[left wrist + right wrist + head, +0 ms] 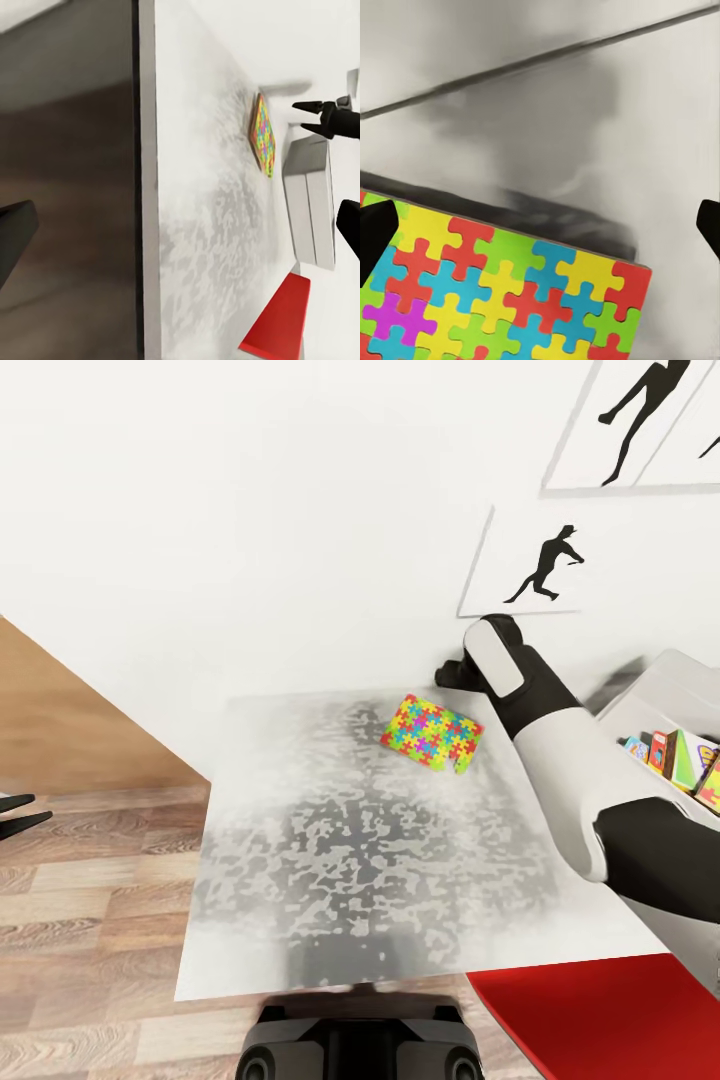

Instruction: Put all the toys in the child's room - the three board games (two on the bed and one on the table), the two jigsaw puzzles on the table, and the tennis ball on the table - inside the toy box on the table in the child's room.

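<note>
Multicoloured jigsaw puzzle lies flat at the table's far side, left of the toy box. Your right gripper, fingers spread and empty, hovers just right of it, nearer than the left arm.

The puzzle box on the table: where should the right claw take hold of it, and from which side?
The puzzle box lies flat on the table, a thin slab with its broad face up. Best is probably to pinch it across its two long edges, coming down from above. The right claw hangs open beside it, near the wall, so the approach is short. The toy box stands just to the right.
</note>
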You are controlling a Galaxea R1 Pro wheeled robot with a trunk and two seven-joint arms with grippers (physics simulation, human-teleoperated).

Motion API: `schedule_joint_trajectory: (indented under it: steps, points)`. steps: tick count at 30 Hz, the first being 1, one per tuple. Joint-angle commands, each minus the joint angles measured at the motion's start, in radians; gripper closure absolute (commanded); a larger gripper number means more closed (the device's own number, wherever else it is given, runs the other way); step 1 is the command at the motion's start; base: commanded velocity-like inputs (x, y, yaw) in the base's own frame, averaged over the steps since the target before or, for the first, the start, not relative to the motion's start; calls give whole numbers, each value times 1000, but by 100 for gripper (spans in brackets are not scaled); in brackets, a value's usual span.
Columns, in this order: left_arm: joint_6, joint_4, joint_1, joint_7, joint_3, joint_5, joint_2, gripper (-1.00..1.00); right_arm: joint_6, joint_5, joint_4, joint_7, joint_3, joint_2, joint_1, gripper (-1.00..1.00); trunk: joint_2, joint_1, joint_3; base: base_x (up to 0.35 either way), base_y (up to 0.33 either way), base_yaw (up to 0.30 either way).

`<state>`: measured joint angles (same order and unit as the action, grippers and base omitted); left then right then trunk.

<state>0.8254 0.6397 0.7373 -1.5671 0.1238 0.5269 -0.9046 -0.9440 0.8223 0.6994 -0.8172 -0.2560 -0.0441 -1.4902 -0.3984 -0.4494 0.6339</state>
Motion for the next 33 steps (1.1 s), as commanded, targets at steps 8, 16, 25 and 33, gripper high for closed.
schedule_joint_trajectory:
  steps: [8, 16, 25, 33]
  points:
    - [9, 0, 1, -4, -1, -1, 0, -100, 38, 2, -6, -10, -5, 6, 0, -100, -2, -1, 4, 0, 0, 0]
    - [9, 0, 1, -4, -1, -1, 0, -100, 47, 1, -7, -10, -4, 12, -2, -100, -2, -1, 16, 0, 0, 0]
    - [9, 0, 1, -4, -1, -2, 0, -100, 51, 0, -8, -10, -4, 10, -2, -100, -2, -1, 31, 0, 0, 0]
    - [9, 0, 1, -4, -1, -1, 0, -100, 52, 0, -8, -10, -7, 6, -2, -100, -2, -1, 44, 0, 0, 0]
